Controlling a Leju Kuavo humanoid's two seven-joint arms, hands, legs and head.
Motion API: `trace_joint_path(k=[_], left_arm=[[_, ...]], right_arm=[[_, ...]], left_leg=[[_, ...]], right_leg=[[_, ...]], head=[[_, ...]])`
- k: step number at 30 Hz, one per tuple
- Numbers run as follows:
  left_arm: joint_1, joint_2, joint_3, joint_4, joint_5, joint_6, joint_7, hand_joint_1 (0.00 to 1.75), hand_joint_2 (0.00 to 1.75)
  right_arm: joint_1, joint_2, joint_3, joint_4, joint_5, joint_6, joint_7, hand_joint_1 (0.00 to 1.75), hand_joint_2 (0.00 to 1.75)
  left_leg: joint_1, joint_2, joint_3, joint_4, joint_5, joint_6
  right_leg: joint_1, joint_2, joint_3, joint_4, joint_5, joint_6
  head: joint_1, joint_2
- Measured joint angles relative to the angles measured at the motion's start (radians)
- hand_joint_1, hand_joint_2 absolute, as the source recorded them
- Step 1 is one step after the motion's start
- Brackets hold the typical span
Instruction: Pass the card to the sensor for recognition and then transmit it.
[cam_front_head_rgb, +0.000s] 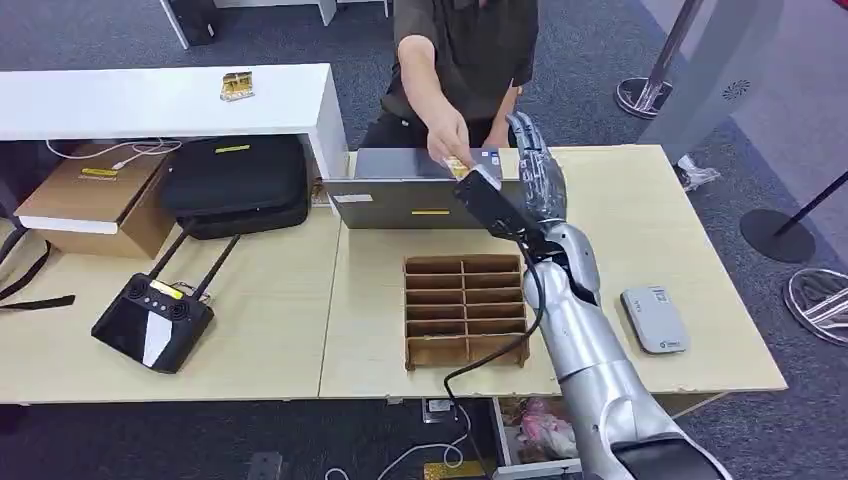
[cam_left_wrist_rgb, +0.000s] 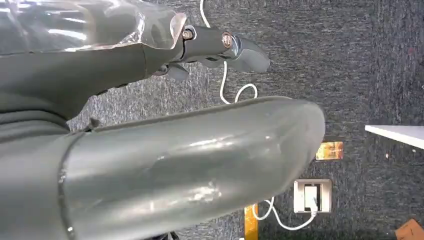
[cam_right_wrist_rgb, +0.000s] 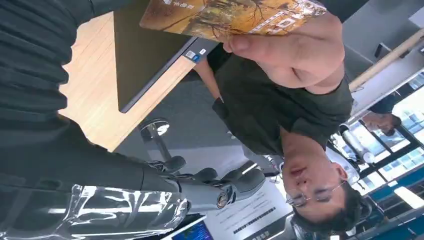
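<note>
— Where's the card (cam_right_wrist_rgb: 230, 15)?
— A person's hand (cam_front_head_rgb: 450, 135) pinches it above the laptop (cam_front_head_rgb: 425, 190) on the counter (cam_front_head_rgb: 640, 200).
— My hands?
— Right hand (cam_front_head_rgb: 540, 175) raised beside it, fingers spread, empty. Left hand (cam_left_wrist_rgb: 150, 150) hangs over carpet, open and empty.

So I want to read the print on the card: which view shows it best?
The right wrist view: the card is large and close, its printed face showing, pinched by the person's hand. The head view shows it only as a small yellow patch beside the right hand. The left wrist view looks at floor.
</note>
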Motion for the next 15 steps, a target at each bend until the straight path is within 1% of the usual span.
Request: trace_joint_path(k=[5, 9, 11, 13, 15], left_arm=[[0.0, 0.0, 0.0, 0.0, 0.0, 0.003, 0.0, 0.0, 0.0], [0.001, 0.0, -0.001, 0.0, 0.005, 0.012, 0.0, 0.0, 0.0], [0.001, 0.001, -0.002, 0.0, 0.008, 0.014, 0.0, 0.0, 0.0], [0.002, 0.0, -0.002, 0.0, 0.011, 0.019, -0.001, 0.0, 0.0], [0.004, -0.001, -0.002, 0.0, 0.015, 0.039, -0.011, 0.0, 0.0]], right_arm=[[0.0, 0.0, 0.001, 0.002, 0.0, -0.003, 0.0, 0.0, 1.75], [0.002, 0.0, 0.001, 0.002, -0.003, -0.038, -0.011, 0.02, 1.75], [0.005, 0.0, 0.002, 0.001, -0.003, -0.054, -0.018, 1.75, 1.75], [0.008, 0.0, 0.002, 0.001, -0.005, -0.07, -0.022, 1.75, 1.75], [0.012, 0.0, 0.002, 0.0, -0.008, -0.091, -0.029, 1.75, 1.75]], left_leg=[[0.0, 0.0, 0.0, 0.0, 0.0, 0.0], [0.0, 0.0, 0.0, 0.0, 0.0, 0.0], [0.0, 0.0, 0.0, 0.0, 0.0, 0.0], [0.0, 0.0, 0.0, 0.0, 0.0, 0.0], [0.0, 0.0, 0.0, 0.0, 0.0, 0.0]], right_leg=[[0.0, 0.0, 0.0, 0.0, 0.0, 0.0], [0.0, 0.0, 0.0, 0.0, 0.0, 0.0], [0.0, 0.0, 0.0, 0.0, 0.0, 0.0], [0.0, 0.0, 0.0, 0.0, 0.0, 0.0], [0.0, 0.0, 0.0, 0.0, 0.0, 0.0]], head=[[0.0, 0.0], [0.0, 0.0], [0.0, 0.0], [0.0, 0.0], [0.0, 0.0]])
